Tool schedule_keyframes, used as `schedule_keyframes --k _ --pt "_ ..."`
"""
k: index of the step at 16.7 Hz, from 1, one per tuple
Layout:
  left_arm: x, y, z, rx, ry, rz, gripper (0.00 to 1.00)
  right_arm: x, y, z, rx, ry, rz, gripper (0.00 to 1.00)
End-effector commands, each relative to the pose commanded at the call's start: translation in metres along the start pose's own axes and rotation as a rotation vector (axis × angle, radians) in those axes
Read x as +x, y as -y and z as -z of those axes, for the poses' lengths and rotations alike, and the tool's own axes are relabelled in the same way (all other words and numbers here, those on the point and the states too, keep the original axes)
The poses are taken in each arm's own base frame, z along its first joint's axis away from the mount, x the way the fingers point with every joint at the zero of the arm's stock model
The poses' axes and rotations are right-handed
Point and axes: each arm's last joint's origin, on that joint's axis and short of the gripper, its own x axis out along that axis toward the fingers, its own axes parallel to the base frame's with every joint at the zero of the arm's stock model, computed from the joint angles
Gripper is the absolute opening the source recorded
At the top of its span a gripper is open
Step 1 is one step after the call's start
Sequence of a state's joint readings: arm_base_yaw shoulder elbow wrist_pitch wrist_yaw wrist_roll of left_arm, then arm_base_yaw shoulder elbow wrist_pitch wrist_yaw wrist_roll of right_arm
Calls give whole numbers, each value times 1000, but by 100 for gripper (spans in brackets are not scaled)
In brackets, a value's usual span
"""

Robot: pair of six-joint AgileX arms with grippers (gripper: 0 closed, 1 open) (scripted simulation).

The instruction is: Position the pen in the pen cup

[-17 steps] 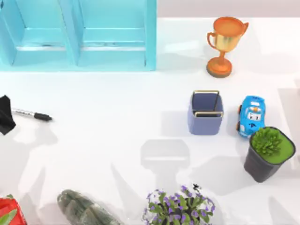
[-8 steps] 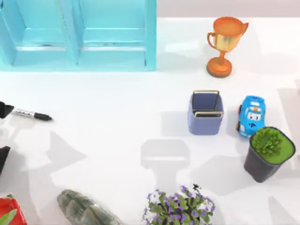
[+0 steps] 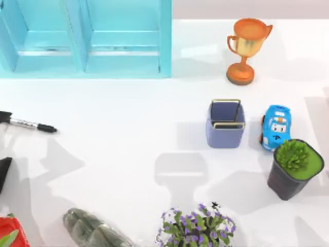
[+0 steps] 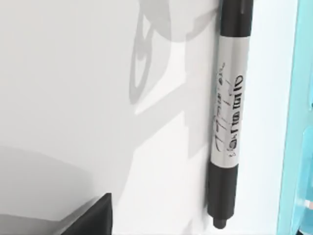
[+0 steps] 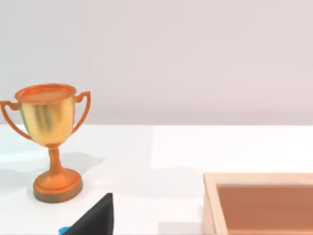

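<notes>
Thin, stiff, light pen (image 3: 28,124) lying at nine o'clock; probably slippery, best pinched mid-barrel. Left claw (image 3: 2,172) spread: cannot tell.

Illegible print on the pen (image 4: 228,107)

pen (image 3: 28,124) far left, pen cup (image 3: 225,124) right

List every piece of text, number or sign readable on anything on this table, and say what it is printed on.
Black-capped marker pen with silvery-grey barrel: dark printing runs along the barrel, too scrawled to read.
Small blue and white toy car: a dark mark on its front, possibly "4", too small to be sure.
No other text is legible.
</notes>
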State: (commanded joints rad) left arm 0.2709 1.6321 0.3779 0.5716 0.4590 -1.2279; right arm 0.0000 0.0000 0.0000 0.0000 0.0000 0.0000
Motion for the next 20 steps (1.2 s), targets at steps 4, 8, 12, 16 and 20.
schedule_keyframes --k 4,8,12,16,20 --pt "15 5 -3 -2 4 7 100 0 0 0 0 0 0 100" --pt "61 5 -6 -4 2 -2 100 0 0 0 0 0 0 100" --pt "96 1 -3 -3 3 1 100 0 0 0 0 0 0 100" --pt "100 1 -2 -3 3 3 100 0 0 0 0 0 0 100" --pt "100 1 -2 -3 3 3 77 0 0 0 0 0 0 100"
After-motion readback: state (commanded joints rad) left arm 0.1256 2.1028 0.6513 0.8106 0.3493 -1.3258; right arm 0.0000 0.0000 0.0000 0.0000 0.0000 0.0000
